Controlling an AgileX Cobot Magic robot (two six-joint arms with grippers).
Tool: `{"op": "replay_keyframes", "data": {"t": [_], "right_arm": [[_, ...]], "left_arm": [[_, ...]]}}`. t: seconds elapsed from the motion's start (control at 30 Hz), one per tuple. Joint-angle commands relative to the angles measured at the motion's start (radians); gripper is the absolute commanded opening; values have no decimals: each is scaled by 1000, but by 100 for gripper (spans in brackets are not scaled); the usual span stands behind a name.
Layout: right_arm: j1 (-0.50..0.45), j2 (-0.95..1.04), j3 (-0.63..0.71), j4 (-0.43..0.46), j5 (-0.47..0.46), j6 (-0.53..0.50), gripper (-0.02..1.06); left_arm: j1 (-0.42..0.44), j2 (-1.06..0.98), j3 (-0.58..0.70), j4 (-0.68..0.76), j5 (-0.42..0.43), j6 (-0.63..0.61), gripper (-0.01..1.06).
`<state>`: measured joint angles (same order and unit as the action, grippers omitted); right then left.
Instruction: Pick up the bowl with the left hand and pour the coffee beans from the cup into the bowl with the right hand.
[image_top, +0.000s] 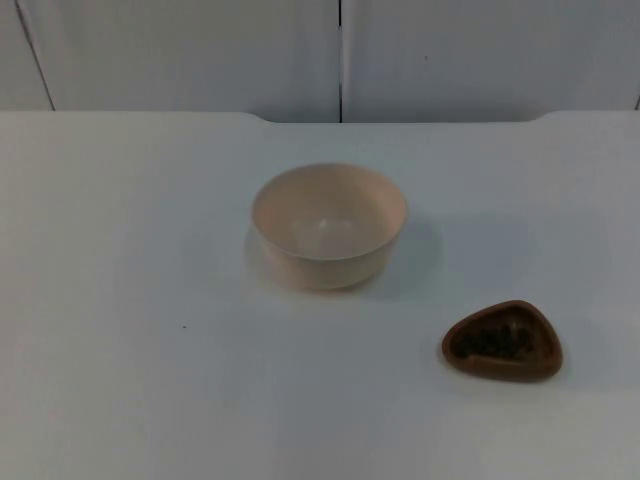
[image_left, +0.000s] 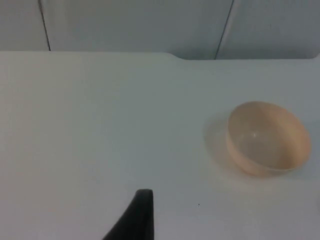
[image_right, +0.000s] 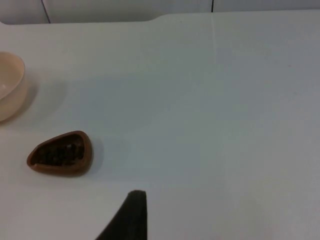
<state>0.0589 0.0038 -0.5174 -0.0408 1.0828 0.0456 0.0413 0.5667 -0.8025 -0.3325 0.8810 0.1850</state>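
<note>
While both grippers are open, bowl (image_top: 328, 226) beside the cup (image_top: 502, 341) looks rigid, smooth; grasp the rim.

Top cam fixed above my table (image_top: 120, 400), looking down and forward to the partition wall (image_top: 200, 50) at 12 o'clock. My left wrist cam sits low, faces that wall, bowl (image_left: 267, 137) at 3 o'clock. My right wrist cam, also low, has cup (image_right: 61, 153) at 9. All three share the bowl; top and right wrist share the cup.
</note>
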Motion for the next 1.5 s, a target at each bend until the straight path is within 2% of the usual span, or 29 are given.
{"op": "replay_keyframes", "data": {"t": [0.0, 0.37, 0.6, 0.87, 1.0, 1.17, 1.2, 1.33, 1.47], "right_arm": [[-8, -4, 3, -2, -4, -9, 105], [-8, -4, 3, -2, -4, -9, 105], [-8, -4, 3, -2, -4, -9, 105], [-8, -4, 3, -2, -4, -9, 105], [-8, -4, 3, -2, -4, -9, 105], [-8, -4, 3, -2, -4, -9, 105], [-8, -4, 3, -2, -4, -9, 105], [-8, -4, 3, -2, -4, -9, 105], [-8, -4, 3, -2, -4, -9, 105]], "left_arm": [[0, 44, -48, -11, 2, 4, 105], [0, 199, -163, -61, 28, 37, 105], [-2, 292, -169, -202, 47, 145, 105], [-4, 391, -169, -262, 56, 204, 105], [-51, 429, -169, -264, 49, 216, 105], [-179, 514, -169, -258, 21, 227, 105], [-179, 514, -169, -258, 21, 227, 105], [-274, 586, -169, -256, -35, 225, 105], [-321, 638, -169, -253, -69, 221, 105]]}}
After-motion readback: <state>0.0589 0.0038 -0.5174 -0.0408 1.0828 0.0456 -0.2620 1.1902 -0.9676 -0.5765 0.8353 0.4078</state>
